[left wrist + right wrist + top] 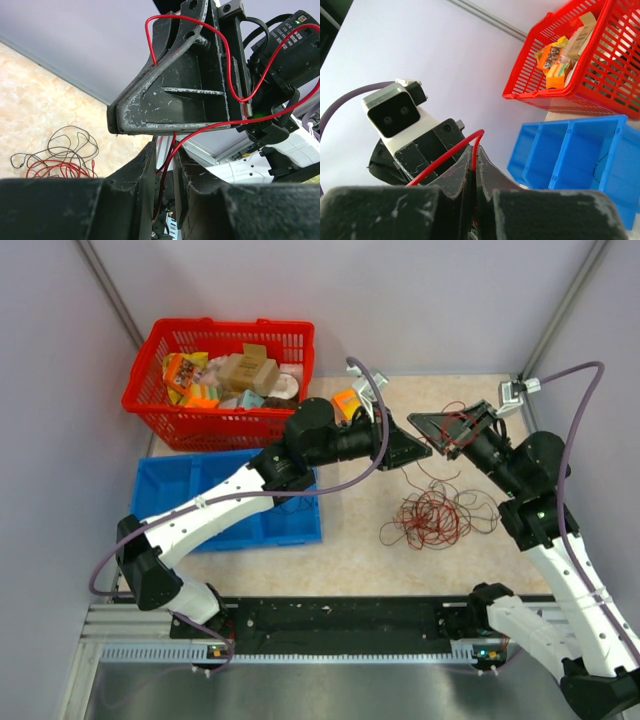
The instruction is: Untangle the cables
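On my overhead feed, the red basket [222, 380] sits at the far left corner of the tabletop [350, 550], packed with boxes and snack packets in orange, yellow and tan (I cannot read any labels). Just in front of it lies the blue tray [225, 502], divided into compartments; the right wrist camera shows a thin dark strand in its nearest compartment, and the left arm crosses above the tray. A small orange block [346, 403] rests on the tabletop right of the basket.

The cables [432, 515] lie mostly in a loose red and dark heap right of centre, well apart from both containers. A few red strands rise from that heap to the two claws, which meet nose to nose above the far middle of the tabletop.

The left claw [410, 447] is nearly closed, pinching a red strand that runs down between its fingers [145, 175] in the left wrist view. The right claw [440, 427] is likewise pressed almost together on a red strand, which loops out of the top of the slit in its own wrist view; more red wire drapes around its outer body.

Open tabletop shows in front of the heap down to the black rail [340, 620] at the near edge. The right side is tighter, with the heap near the right arm.
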Controlling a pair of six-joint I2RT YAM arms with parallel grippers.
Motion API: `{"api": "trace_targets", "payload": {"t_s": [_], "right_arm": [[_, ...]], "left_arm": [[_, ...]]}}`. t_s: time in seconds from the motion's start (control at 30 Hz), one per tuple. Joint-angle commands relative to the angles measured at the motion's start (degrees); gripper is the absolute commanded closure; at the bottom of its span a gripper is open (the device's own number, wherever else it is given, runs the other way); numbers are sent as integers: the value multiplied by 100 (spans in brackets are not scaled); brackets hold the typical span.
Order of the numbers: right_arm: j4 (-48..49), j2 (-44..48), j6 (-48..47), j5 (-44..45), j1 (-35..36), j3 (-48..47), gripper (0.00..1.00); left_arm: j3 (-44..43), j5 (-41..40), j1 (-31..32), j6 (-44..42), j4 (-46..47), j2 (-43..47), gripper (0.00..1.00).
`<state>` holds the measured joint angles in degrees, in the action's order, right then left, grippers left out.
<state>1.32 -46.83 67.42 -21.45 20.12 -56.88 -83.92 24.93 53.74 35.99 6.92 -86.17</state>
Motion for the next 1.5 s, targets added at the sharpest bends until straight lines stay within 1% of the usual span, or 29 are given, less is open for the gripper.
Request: {"api": "trace_targets", "payload": {"t_s": [0.0,0.03,0.1,0.13,0.17,0.2,0.3,0.37,0.4,0.43,0.5,0.53,0.57,0.6,0.67,0.8,0.87,0.97,1.07,1.17,1.33,1.4,1.47], "right_arm": [[527,183,245,18,80,-42,100],[536,209,228,18,71,-34,100],[509,253,167,36,71,-7,100],[457,271,97,36,71,-24,100],[344,271,18,36,80,-51,100],[247,262,-87,27,80,-86,98],[-52,262,-386,-52,80,-86,85],[-358,306,-711,-61,71,-16,67],[-613,358,-895,-26,71,-16,55],[-903,385,-1132,27,80,-16,43],[-1623,455,-1676,80,80,-33,30],[-1905,499,-1966,106,80,19,28],[-2238,560,-2204,150,80,89,15],[-2459,656,-2424,194,80,272,13],[-2777,885,-2724,247,71,720,12],[-3032,1368,-3023,519,80,1442,12],[-3190,1536,-3164,755,80,1575,12],[-3331,1554,-3349,897,80,1531,13],[-3323,1536,-3437,932,80,1505,13],[-3340,1562,-3428,968,80,1531,13],[-3349,1642,-3367,959,71,1637,13],[-3375,1651,-3341,1020,71,1628,13],[-3384,1677,-3332,1012,71,1628,13]], "left_arm": [[-63,-111,23,-109,187,39,78],[-81,-67,32,-101,196,39,82],[-133,-6,41,-83,205,39,95],[-168,-5,41,-101,153,39,98],[-195,-40,41,-109,100,48,100],[-195,-110,41,-162,21,74,100],[-142,-566,41,-434,-286,240,100],[-98,-1075,41,-644,-532,390,100],[-107,-1408,41,-750,-664,469,100],[-151,-1760,32,-864,-1092,539,100],[-239,-2619,14,-1189,-1874,723,100],[-230,-2981,-21,-1330,-2200,846,100],[-204,-3350,-64,-1444,-2464,987,100],[-143,-3624,-169,-1506,-2719,1110,100],[6,-3985,-476,-1542,-3151,1470,100],[384,-4319,-1372,-1507,-3845,2103,100],[481,-4829,-1497,-1603,-4188,2288,100],[753,-5190,-1620,-1569,-4453,2438,100],[1271,-5515,-1822,-1262,-4506,2491,100],[1755,-6033,-2164,-954,-4489,2614,100],[2450,-6377,-2762,-514,-4190,3079,100],[2529,-6753,-2772,-269,-4365,3185,100],[2582,-7219,-2772,-206,-4392,3360,100]]}}
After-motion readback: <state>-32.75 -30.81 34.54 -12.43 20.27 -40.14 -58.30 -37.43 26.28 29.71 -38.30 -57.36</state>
